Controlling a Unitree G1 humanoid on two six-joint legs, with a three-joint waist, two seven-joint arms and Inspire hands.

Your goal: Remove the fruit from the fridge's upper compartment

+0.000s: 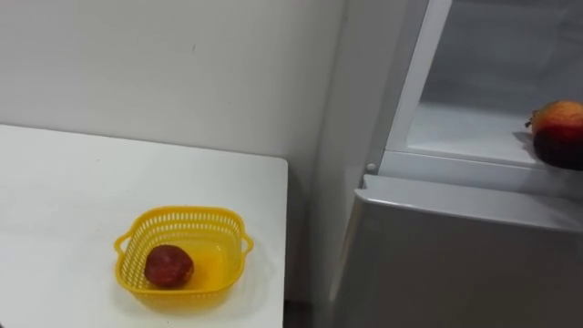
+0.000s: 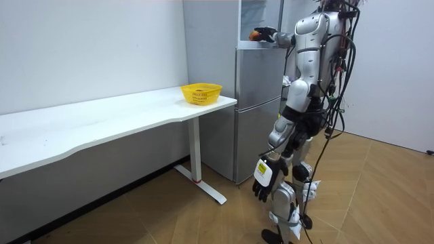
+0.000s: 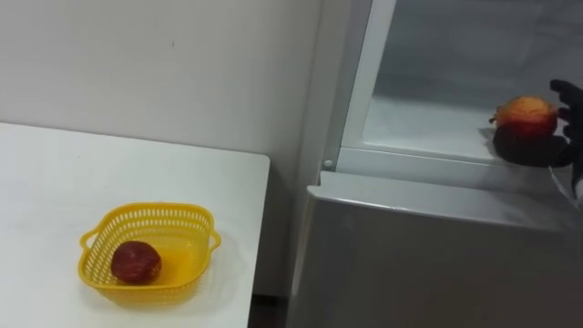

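A red and yellow fruit (image 3: 526, 113) sits at the front of the open upper fridge compartment's white shelf (image 3: 428, 128). My right hand (image 3: 568, 102) comes in from the right; its dark fingers curl round the fruit's side and underside. In the room view the same hand (image 2: 265, 33) is held up at the fridge opening with the fruit (image 2: 253, 34) in it. My left hand (image 2: 263, 180) hangs by my thigh with relaxed fingers. I stand upright facing the fridge.
The shut lower fridge door (image 3: 428, 255) is right below the shelf. To the left, a yellow plastic basket (image 3: 187, 221) holding a dark red fruit (image 3: 136, 261) stands near the white table's (image 3: 55, 182) right end. A narrow gap separates table and fridge.
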